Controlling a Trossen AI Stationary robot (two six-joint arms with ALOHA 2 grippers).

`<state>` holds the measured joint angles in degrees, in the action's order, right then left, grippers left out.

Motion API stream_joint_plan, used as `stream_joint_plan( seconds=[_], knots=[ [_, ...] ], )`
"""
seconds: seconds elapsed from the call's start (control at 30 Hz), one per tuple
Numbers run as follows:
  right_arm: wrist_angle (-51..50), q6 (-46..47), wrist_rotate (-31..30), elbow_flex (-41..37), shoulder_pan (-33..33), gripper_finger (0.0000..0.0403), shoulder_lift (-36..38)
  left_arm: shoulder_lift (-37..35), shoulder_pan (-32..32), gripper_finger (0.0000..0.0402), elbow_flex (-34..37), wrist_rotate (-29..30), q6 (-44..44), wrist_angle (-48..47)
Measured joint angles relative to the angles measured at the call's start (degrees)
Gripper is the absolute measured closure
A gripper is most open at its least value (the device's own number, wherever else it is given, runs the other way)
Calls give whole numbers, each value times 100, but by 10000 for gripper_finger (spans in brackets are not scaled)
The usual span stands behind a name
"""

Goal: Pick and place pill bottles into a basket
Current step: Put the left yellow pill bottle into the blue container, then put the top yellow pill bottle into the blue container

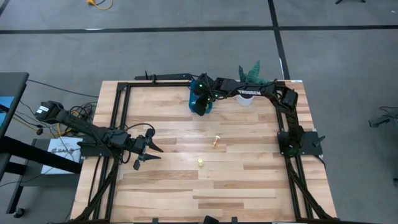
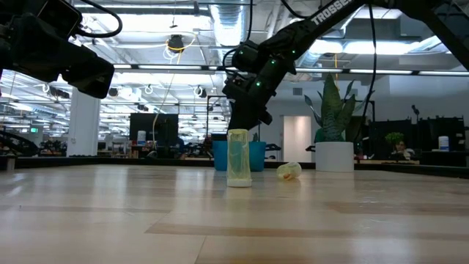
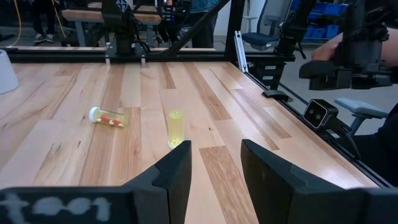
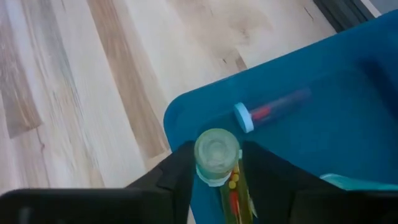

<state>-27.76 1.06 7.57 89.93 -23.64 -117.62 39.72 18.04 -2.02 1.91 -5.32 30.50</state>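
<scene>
My right gripper hangs over the blue basket, which stands at the table's far side. A pale yellow pill bottle sits between its fingers. A pink pill bottle lies on the basket's floor. Out on the table a pale yellow bottle stands upside down on its cap, and another lies on its side. My left gripper waits open at the table's left, touching nothing. My right gripper pinches the pale yellow bottle by its two sides near its base, one finger on each side. The fingers slant down from above, along the bottle. The bottle points down, base uppermost, and is clear of the basket's floor.
A white pot with a green plant stands right of the basket, close to my right arm. Black frame rails run along the table's edges. Bare wood lies between the two loose bottles and the near edge.
</scene>
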Motion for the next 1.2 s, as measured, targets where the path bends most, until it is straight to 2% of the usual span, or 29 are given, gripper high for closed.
stream_joint_plan(
  seconds=[0.23, 0.37, 0.6, 0.9, 1.07, 1.2],
  knots=[
    [-9, -109, -18, 0, 0, 198, 0, 0, -2, 274, 0, 0, 0, -2],
    [-8, -151, -35, 0, -13, 174, 0, 0, -1, 274, 0, 0, 0, -2],
    [-116, -259, -227, 48, -87, 168, -1, 1, -1, 274, 0, 0, -2, -2],
    [-854, -412, -490, 1071, -46, 168, -4, 0, 0, 274, 0, -2, -59, -25],
    [-1965, -692, -483, 1866, 92, 168, -4, 0, -1, 274, 0, -1, -59, -31],
    [-3304, -1156, -472, 2282, 313, 168, 0, 0, -2, 274, 0, 0, -6, -31]
  ],
)
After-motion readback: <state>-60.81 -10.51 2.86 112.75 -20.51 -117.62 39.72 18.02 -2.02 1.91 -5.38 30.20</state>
